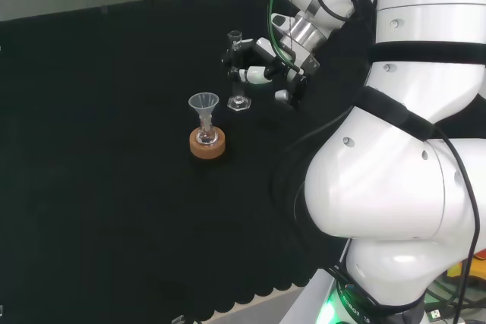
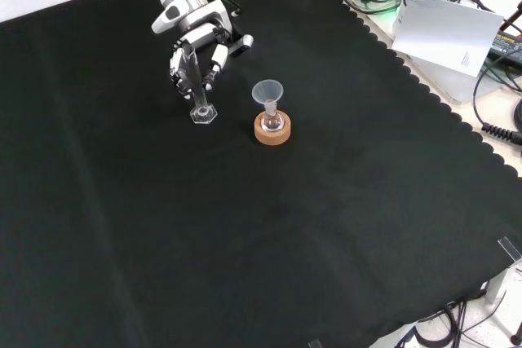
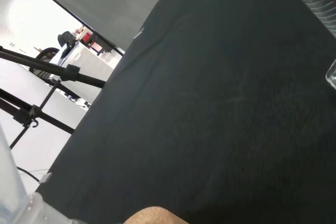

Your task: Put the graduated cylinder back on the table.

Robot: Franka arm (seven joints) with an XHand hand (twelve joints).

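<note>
Graduated cylinder [image 2: 200, 91] stands upright in the upper-left part of the front view, its hexagonal foot on or just at the black cloth of the bench [image 2: 245, 242]. The hand [image 2: 196, 55] has its fingers curled round the upper tube of the cylinder, clamped on it from the side, so the foot stays free to meet the cloth flat. In the head view the same cylinder [image 1: 237, 73] sits upper centre, with the hand [image 1: 262, 66] coming in from its right.

Just beside the cylinder, but apart from it, a small flask with a clear funnel [image 2: 267, 91] in its neck rests on a cork ring [image 2: 272, 129]; the ring is there to keep the flask from rolling. The cylinder is set down clear of this, likely so the fingers can let go without knocking the funnel.

Judgement: placement looks nearly done; release not yet made. Cannot tell whether the foot bears fully on the cloth. Risk is tipping the tall, narrow cylinder on release.
</note>
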